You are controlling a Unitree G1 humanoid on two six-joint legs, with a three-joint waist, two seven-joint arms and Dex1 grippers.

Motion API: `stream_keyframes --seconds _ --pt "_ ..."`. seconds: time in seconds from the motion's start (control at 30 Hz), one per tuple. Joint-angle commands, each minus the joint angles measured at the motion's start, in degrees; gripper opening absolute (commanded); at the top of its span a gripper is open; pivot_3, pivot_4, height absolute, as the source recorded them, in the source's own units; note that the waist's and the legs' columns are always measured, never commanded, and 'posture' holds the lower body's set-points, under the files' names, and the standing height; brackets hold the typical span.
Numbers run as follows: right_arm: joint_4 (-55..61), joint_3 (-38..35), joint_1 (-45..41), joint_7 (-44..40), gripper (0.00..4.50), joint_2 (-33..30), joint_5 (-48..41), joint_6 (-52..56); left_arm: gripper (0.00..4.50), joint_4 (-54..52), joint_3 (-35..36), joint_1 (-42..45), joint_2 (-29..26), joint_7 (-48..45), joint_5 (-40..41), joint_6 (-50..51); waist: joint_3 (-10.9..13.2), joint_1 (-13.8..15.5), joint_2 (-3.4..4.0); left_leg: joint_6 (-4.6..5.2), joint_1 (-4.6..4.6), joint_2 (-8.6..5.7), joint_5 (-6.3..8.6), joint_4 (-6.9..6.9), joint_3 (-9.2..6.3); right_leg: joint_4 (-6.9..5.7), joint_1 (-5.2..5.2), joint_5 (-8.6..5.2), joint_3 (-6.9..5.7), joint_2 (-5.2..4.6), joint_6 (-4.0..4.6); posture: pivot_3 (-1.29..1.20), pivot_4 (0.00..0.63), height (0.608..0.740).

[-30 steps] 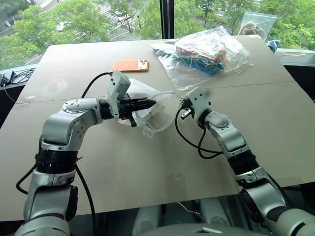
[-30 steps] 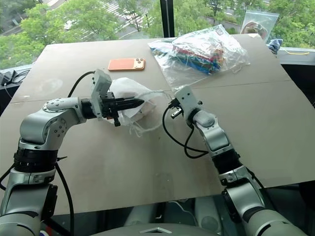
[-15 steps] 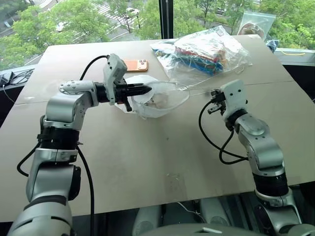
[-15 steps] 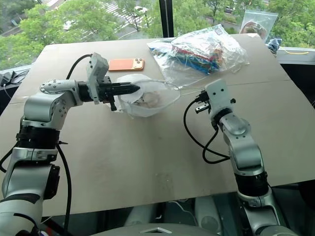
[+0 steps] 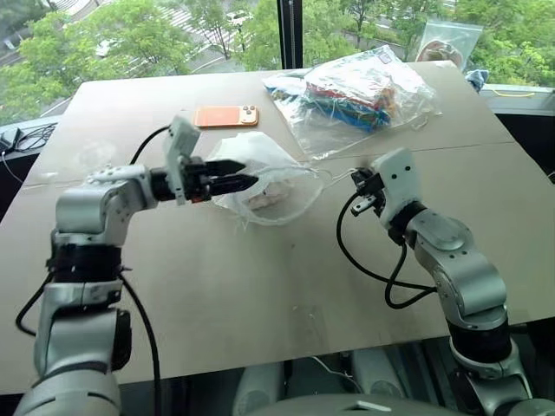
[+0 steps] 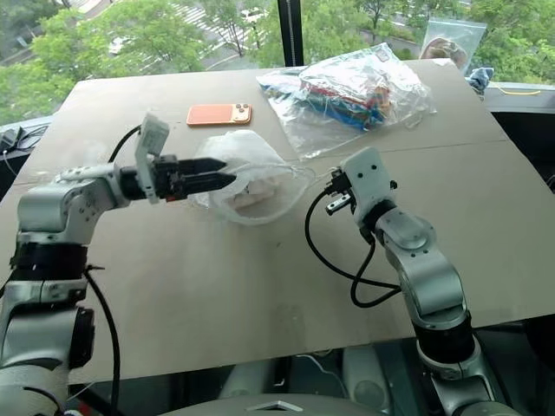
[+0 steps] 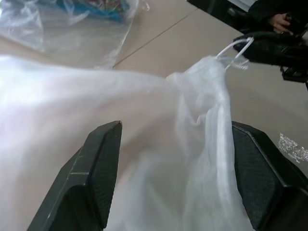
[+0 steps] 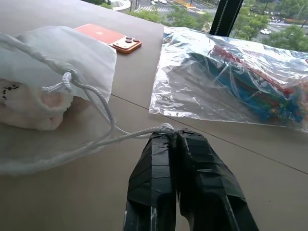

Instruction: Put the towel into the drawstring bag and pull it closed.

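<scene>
The drawstring bag [image 5: 260, 169] lies on the table's middle, white and translucent, its mouth wide open toward my right arm. The towel [image 8: 31, 108] shows through the fabric as a pale bundle with a small dark mark. My left gripper [image 5: 249, 172] points at the bag's left side, its fingers [image 7: 103, 159] wide apart with bag fabric between them; it is open. From the open mouth the thin white cord [image 8: 103, 113] runs across to my right gripper [image 8: 168, 134], which is shut on the cord's end a short way to the right of the bag.
An orange phone [image 5: 227, 115] lies just behind the drawstring bag. A big clear plastic bag of colourful items [image 5: 364, 91] covers the back right of the table [image 5: 217, 286]. A smaller clear bag [image 5: 451, 42] leans at the window.
My left gripper has opened and shifted left and down, and the bag has settled onto the table. My right gripper pulled the cord away to the right, the mouth still wide open.
</scene>
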State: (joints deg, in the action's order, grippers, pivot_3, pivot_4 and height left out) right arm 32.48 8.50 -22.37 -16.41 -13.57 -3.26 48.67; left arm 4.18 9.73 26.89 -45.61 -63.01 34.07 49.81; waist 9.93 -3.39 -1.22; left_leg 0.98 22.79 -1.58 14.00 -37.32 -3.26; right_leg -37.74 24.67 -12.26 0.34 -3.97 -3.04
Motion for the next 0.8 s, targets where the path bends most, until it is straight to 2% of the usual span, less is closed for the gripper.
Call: stream_keyframes --seconds 0.03,0.13,0.27,0.53,0.63,0.8 --pt "2.34 -0.13 -1.49 -0.56 0.0 -0.11 -1.09 -0.24 3.04 -10.64 5.38 -7.4 0.3 3.82 5.57 5.4 0.01 0.35 -0.04 0.0 0.03 0.0 0.0 -0.01 -0.02 0.05 0.0 0.0 -0.02 -0.02 0.0 0.0 0.15 0.74" --pt "2.62 -0.07 -1.59 -0.82 0.0 -0.26 -1.65 0.19 3.04 -15.65 7.73 -13.72 1.64 7.21 7.47 7.0 0.04 1.58 -0.1 0.0 0.06 -0.02 0.0 -0.05 -0.14 0.03 -0.06 0.01 -0.19 -0.06 0.0 0.0 0.15 0.74" --pt "2.91 -0.05 -1.57 -1.06 0.0 -0.75 -2.21 0.62 3.04 -18.01 9.92 -19.88 2.5 9.07 8.59 7.2 0.04 1.57 -0.09 -0.01 -0.01 -0.03 0.0 -0.06 -0.16 0.04 -0.14 0.01 -0.21 -0.08 0.01 0.0 0.15 0.74" --pt "3.1 0.06 -1.25 -0.74 0.0 -1.48 -2.8 1.11 3.04 -17.47 10.62 -25.02 0.97 7.46 9.1 4.49 0.04 1.47 -0.09 -0.03 -0.02 -0.02 -0.01 -0.04 -0.15 0.04 -0.12 0.0 -0.22 -0.06 0.03 0.0 0.15 0.74" --pt "3.02 0.04 -1.21 -0.65 0.0 -1.79 -2.91 1.18 3.04 -19.01 8.12 -25.83 1.29 7.66 7.05 1.89 0.04 1.48 -0.09 -0.03 -0.01 -0.04 -0.01 -0.04 -0.14 0.06 -0.12 0.0 -0.21 -0.07 0.03 0.0 0.15 0.74" --pt "3.08 0.16 -0.98 -0.35 0.0 -1.92 -3.02 1.27 3.04 -20.96 3.08 -24.41 4.77 10.72 5.17 -0.93 0.04 1.54 -0.09 -0.02 -0.01 -0.04 -0.01 -0.04 -0.14 0.06 -0.13 0.01 -0.2 -0.08 0.03 0.0 0.15 0.74"
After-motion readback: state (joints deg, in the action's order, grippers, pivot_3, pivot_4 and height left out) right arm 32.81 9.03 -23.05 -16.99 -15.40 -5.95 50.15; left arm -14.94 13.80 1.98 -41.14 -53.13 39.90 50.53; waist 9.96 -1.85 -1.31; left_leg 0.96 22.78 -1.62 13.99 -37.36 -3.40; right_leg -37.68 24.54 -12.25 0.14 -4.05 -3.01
